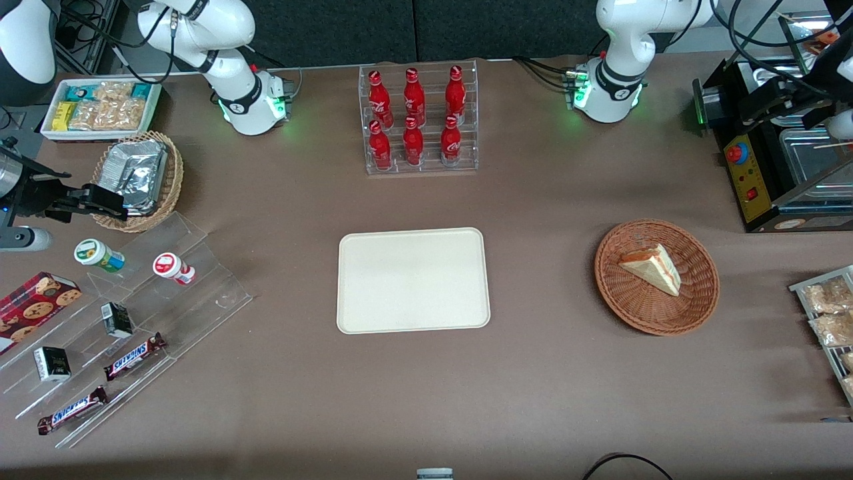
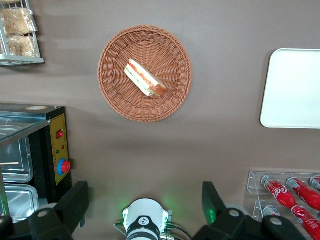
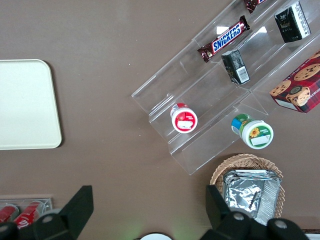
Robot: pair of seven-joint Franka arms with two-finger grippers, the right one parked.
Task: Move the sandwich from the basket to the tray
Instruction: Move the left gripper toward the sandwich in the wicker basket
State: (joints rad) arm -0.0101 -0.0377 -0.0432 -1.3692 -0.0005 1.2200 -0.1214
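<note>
The sandwich [image 1: 653,267] [image 2: 145,78], a white bread wedge with red and pale filling, lies in the reddish-brown wicker basket [image 1: 640,317] [image 2: 115,100] toward the working arm's end of the table. The cream tray [image 1: 413,280] [image 2: 295,90] [image 3: 25,105] sits bare at the table's middle. My left gripper [image 1: 766,101] [image 2: 143,197] hangs high up by the black food warmer, farther from the front camera than the basket. It is open wide, with nothing between its fingers [image 2: 75,202].
A black food warmer [image 1: 753,180] stands by the working arm's base. A clear rack of red bottles [image 1: 420,120] stands farther from the front camera than the tray. A wire rack of snack bags [image 1: 826,313] lies beside the basket. Acrylic shelves of snacks [image 1: 133,320] lie toward the parked arm's end.
</note>
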